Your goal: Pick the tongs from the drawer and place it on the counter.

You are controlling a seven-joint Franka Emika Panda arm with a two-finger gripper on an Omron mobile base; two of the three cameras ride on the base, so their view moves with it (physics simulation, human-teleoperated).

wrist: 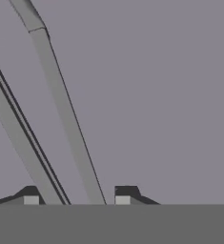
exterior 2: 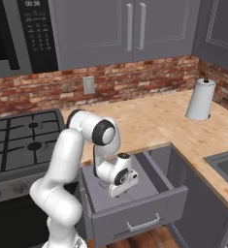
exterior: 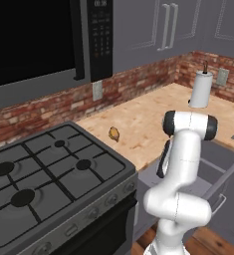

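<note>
In the left base view, the white arm is standing in front of the wide grey drawer [exterior: 219,180], hiding most of its inside; the drawer's right end is just inside the frame. The light tan wood-grain bench [exterior: 148,124] is carrying a small yellow-brown lump [exterior: 114,133] and a white paper-towel roll [exterior: 201,88].

In the right base view, the jaws' gripper [exterior 2: 119,190] is reaching down into the open drawer [exterior 2: 135,213], just above its floor; the hand is covering whatever is lying beneath it.

In the hand view, the slim grey metal tongs [wrist: 61,105] are lying on the drawer floor, two long arms running diagonally and passing between the two dark fingertips [wrist: 127,194]. The jaws are sitting wide open on either side of the tongs, not yet pinching them.
</note>
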